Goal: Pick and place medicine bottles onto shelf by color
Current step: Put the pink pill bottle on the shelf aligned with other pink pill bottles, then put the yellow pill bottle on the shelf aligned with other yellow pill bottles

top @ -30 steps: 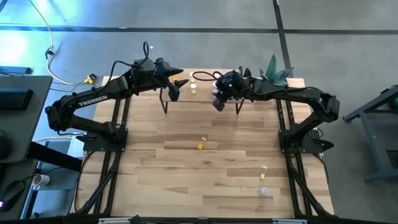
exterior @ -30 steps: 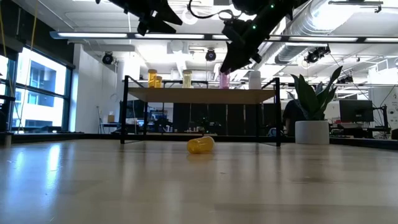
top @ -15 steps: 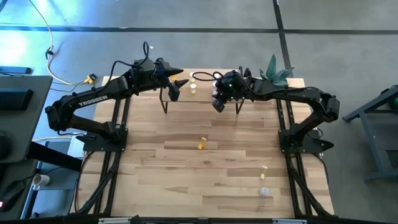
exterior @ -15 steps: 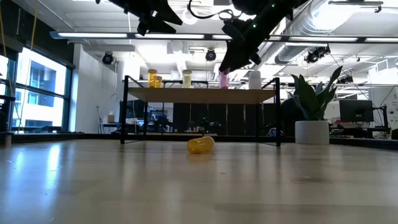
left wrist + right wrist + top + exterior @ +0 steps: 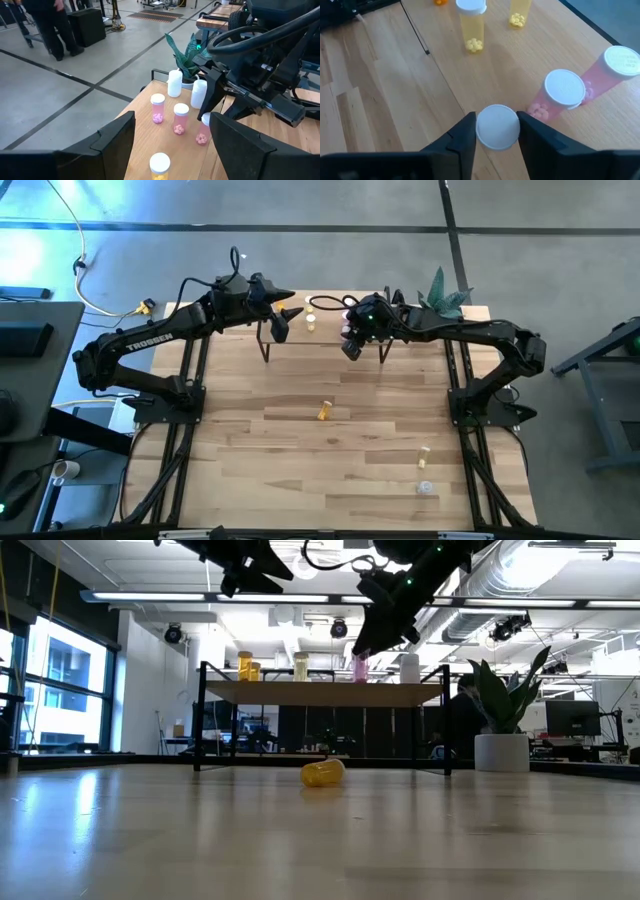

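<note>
Right pincer point(image 5: 497, 131) over the shelf point(image 5: 330, 693), its fingers set on either side of the white cap of a pink bottle point(image 5: 497, 126) standing upright on the board; whether they press the cap or have let go cannot be told. Two more pink bottles point(image 5: 563, 91) stand just beside it, yellow bottles point(image 5: 471, 25) farther along. Left pincer point(image 5: 172, 145) hangs open above the shelf's other end, while one yellow bottle point(image 5: 322, 772) lies on the tabletop point(image 5: 320, 840).

Body of the capped bottle point(image 5: 498, 126) between the right hand's point(image 5: 496, 131) fingers, hidden beneath its cap.
</note>
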{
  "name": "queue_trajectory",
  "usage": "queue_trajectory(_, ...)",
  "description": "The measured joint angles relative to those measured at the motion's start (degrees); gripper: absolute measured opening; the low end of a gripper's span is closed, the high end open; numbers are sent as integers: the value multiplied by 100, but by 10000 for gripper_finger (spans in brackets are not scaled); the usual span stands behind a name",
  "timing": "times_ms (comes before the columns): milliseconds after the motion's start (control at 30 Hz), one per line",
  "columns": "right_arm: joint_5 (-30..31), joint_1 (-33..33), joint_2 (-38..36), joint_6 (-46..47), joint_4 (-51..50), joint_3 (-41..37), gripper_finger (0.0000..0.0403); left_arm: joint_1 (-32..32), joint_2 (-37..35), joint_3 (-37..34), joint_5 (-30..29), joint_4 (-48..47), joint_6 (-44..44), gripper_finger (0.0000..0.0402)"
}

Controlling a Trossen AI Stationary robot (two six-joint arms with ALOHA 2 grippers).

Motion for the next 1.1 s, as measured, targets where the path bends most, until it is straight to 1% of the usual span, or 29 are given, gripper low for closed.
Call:
queue_trajectory(133, 13, 0, 0, 0, -29, 0, 155, 0, 0, 0, 0, 0, 0, 243)
queue_trajectory(233, 20, 0, 0, 0, -18, 0, 166, 0, 0, 0, 0, 0, 0, 243)
queue_trajectory(567, 25, 0, 0, 0, 18, 25, 169, 0, 0, 0, 0, 0, 0, 243)
queue_trajectory(900, 27, 0, 0, -20, -157, 399, 169, 0, 0, 0, 0, -4, 0, 243)
queue_trajectory(1100, 27, 2, 0, -19, -428, 773, 170, 0, 0, 0, 1, -4, -2, 243)
